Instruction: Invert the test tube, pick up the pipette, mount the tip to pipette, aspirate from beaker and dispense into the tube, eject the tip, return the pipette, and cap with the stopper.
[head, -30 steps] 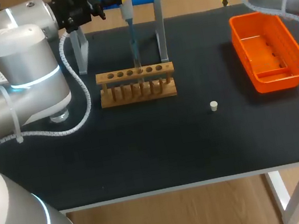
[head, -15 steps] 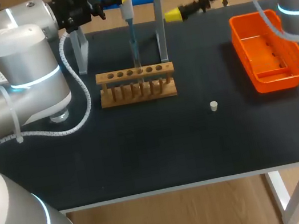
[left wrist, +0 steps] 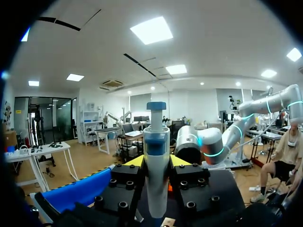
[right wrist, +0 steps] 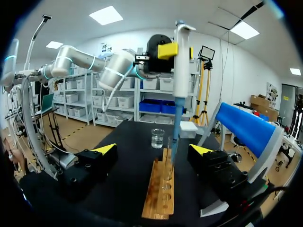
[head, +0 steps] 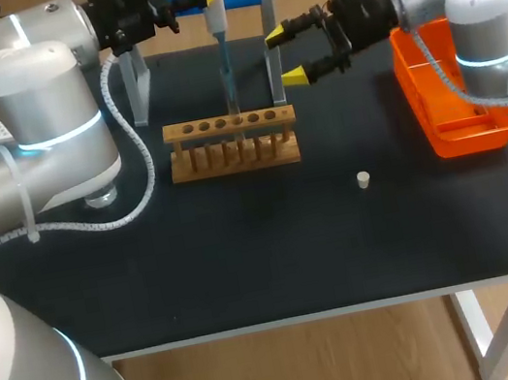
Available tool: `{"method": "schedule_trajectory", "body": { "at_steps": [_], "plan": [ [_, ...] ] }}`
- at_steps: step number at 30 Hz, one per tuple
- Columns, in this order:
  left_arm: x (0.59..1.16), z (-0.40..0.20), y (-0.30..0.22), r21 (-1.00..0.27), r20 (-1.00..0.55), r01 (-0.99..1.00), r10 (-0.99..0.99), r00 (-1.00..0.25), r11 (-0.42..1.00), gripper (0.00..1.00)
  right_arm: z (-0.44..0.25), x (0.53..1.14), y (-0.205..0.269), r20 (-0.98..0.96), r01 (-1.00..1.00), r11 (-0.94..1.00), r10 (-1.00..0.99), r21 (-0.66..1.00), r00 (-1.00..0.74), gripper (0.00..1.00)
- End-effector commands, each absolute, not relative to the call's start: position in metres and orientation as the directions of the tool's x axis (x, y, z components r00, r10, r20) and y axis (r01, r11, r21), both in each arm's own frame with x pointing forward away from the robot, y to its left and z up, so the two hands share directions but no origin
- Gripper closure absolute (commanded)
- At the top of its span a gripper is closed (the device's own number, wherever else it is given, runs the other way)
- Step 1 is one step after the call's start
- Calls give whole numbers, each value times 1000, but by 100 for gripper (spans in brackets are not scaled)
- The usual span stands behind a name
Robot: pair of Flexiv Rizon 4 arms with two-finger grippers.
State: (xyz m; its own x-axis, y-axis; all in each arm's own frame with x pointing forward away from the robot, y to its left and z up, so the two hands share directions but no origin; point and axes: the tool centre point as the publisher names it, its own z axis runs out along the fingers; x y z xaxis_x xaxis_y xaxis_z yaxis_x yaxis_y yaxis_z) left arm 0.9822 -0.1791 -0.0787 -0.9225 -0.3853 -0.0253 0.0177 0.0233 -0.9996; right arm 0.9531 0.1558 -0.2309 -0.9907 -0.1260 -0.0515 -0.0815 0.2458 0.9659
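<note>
Left jaws grasp the pipette (head: 216, 19), tip down in the wooden rack (head: 232, 143) below them: dispense slowly with pipette vertical, released right jaws clear alongside.

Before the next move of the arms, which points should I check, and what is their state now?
1. Hold: left gripper shut on pipette: ok.
2. Clearance: right gripper open, apart from the pipette: ok.
3. Aim: pipette tip points down into wooden rack: ok.
4. Tube under the tip: cannot tell.
5. Liquid in the tip: cannot tell.
6. Cap: stopper lies free on table: ok.
</note>
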Motion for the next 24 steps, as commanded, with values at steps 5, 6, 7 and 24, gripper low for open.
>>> {"method": "schedule_trajectory", "body": {
  "at_steps": [5, 6, 7, 24],
  "plan": [
    [982, -79, -180, -1000, -25, 18, -389, -921, 22, 100, -263, 972, 174, -31, -70, 286, -138, 956, -990, 0],
    [982, -79, -180, -1000, -25, 18, -389, -921, 22, 100, -265, 973, 176, -31, -70, 289, -140, 955, -990, 0],
    [982, -79, -180, -1000, -25, 18, -389, -921, 22, 100, -267, 973, 178, -24, -63, 297, -135, 953, -991, 0],
    [982, -79, -180, -1000, -25, 18, -389, -921, 22, 100, -279, 977, 207, -44, -59, 410, -47, 910, -998, 0]
  ]
}}
